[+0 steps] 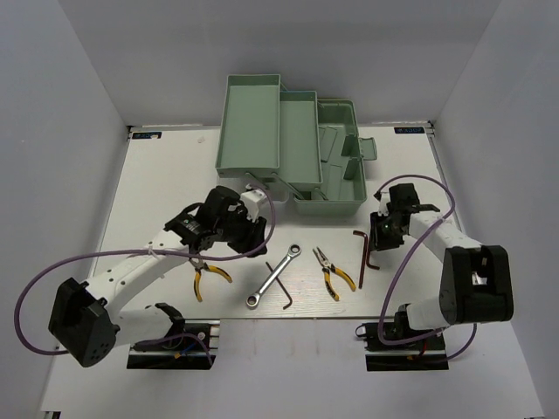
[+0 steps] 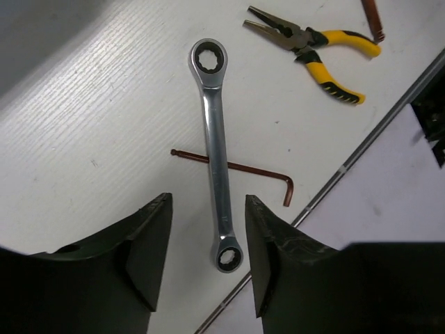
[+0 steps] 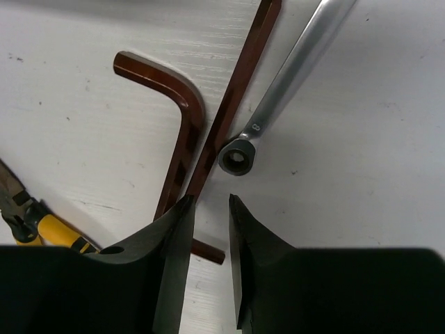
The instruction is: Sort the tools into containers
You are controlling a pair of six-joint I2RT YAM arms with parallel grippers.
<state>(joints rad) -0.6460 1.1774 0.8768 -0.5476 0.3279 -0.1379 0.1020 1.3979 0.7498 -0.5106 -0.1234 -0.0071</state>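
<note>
The mint-green toolbox point(image 1: 253, 122) stands open at the back. On the table lie one yellow-handled pliers point(image 1: 210, 278), a silver ratchet wrench point(image 1: 274, 276) across a thin hex key point(image 1: 286, 292), a second pliers point(image 1: 335, 274) and a brown hex key point(image 1: 362, 251). My left gripper point(image 1: 255, 234) is open and empty above the table; in its wrist view point(image 2: 207, 202) the wrench point(image 2: 215, 139) runs between the fingers. My right gripper point(image 3: 210, 200) has its jaws a narrow gap apart, empty, over two brown hex keys point(image 3: 182, 104) and beside a small silver rod point(image 3: 292, 76).
The toolbox's stepped trays point(image 1: 301, 140) are spread open. White walls close in the table on the left, the back and the right. The arm bases and purple cables point(image 1: 35, 288) sit at the near edge.
</note>
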